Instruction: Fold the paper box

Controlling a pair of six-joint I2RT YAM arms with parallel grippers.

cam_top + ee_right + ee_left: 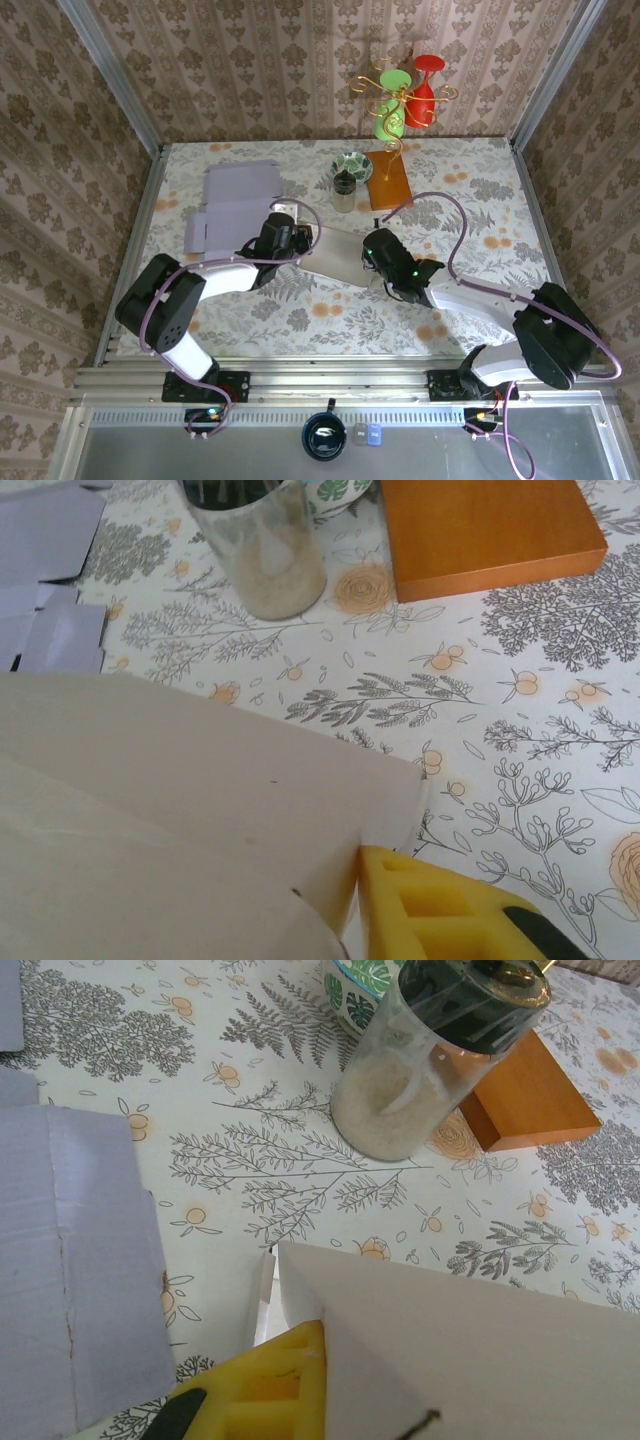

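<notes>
paper box (335, 255) is a pale blank, mid-counter, lifted off the surface between the two arms. in the left wrist view its left corner (470, 1360) sits in the left fingers (275, 1390), which are closed tight on it. the right fingers (430, 905) are at the opposite corner of the sheet (180, 780). cannot tell if they grip it or are just beside it.

step looks like an early fold, with side flaps at both ends already bent. next move likely needs one side pinned and the other swung over along a crease. keep clear of the glass jar (420, 1070) and orange block (480, 530) close behind. lavender cardboard sheets (235, 205) lie flat on the counter (470, 200), far left.
</notes>
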